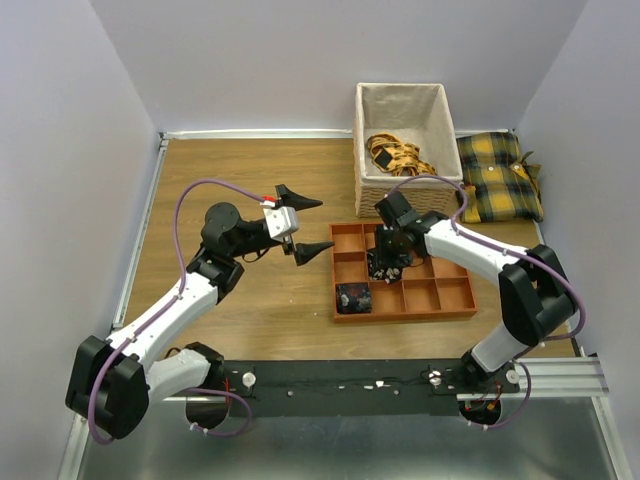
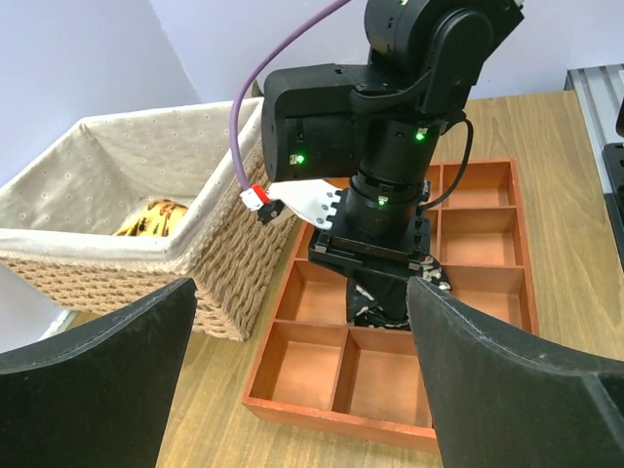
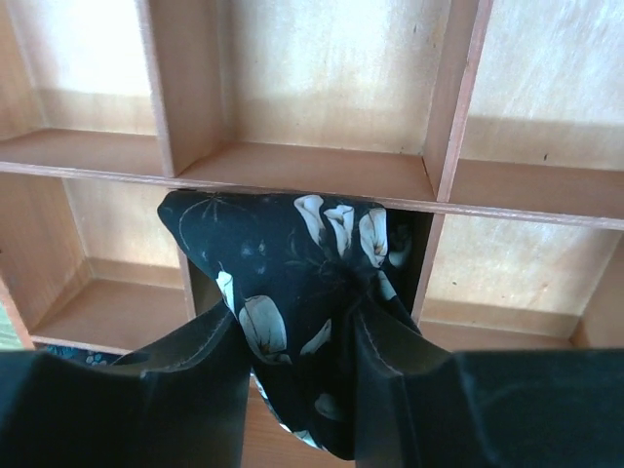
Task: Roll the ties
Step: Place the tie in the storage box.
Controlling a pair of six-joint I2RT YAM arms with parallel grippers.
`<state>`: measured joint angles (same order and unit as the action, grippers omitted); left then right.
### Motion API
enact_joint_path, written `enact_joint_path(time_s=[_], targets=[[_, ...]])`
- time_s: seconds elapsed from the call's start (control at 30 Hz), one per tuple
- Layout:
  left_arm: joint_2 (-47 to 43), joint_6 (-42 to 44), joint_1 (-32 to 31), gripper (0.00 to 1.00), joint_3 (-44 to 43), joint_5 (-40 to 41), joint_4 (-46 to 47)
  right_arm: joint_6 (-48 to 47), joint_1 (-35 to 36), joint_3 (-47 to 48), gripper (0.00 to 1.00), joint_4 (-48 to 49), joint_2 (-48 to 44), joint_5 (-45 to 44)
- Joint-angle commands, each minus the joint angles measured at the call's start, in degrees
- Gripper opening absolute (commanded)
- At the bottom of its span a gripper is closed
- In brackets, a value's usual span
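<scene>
Right gripper [image 3: 302, 336] half-open around the rolled tie [image 3: 283, 253], lower centre; gripping or not, can't tell. Seat it squarely in its tray [image 3: 292, 175] cell, then lift straight. Left gripper [image 1: 322, 224] gapes empty.

Bright, even light; soft shadows in the tray [image 3: 292, 171] cells; left hand [image 2: 300, 292] slightly blurred.

The right gripper [image 2: 382, 297] is lowered into the orange tray's [image 2: 331, 414] middle compartment, with a patterned tie [image 2: 370, 314] beneath.
</scene>
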<state>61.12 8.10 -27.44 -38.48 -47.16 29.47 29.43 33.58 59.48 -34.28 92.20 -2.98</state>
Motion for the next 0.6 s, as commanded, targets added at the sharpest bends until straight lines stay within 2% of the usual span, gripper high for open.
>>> enact_joint_path(time_s=[0.0,0.23,0.27,0.37,0.43,0.47,0.57], targets=[[1.19,-0.28,0.28,0.99,-2.39,-1.53,0.94,-2.80,0.61,0.54,0.49,0.09,-2.03,-0.18],[0.84,0.51,0.28,0.99,-3.01,-1.62,-0.65,-4.29,0.69,2.13,0.55,-2.19,-3.87,-3.07],[0.93,0.43,0.28,0.99,-3.01,-1.62,-0.65,-4.55,0.69,2.13,0.59,-2.11,-4.05,-3.17],[1.01,0.34,0.28,0.99,-3.36,-1.80,-0.65,-5.17,0.69,2.56,0.63,-2.28,-4.22,-4.22],[1.28,0.34,0.37,0.99,-3.53,-1.89,-0.73,-5.61,0.69,3.27,0.68,-2.19,-4.40,-4.49],[1.37,0.34,0.28,0.99,-3.62,-1.97,-0.73,-5.79,0.69,3.36,0.76,-2.02,-4.40,-4.75],[1.54,0.25,0.28,0.99,-3.97,-2.24,-0.73,-6.40,0.61,3.45,0.83,-1.66,-3.96,-4.84]])
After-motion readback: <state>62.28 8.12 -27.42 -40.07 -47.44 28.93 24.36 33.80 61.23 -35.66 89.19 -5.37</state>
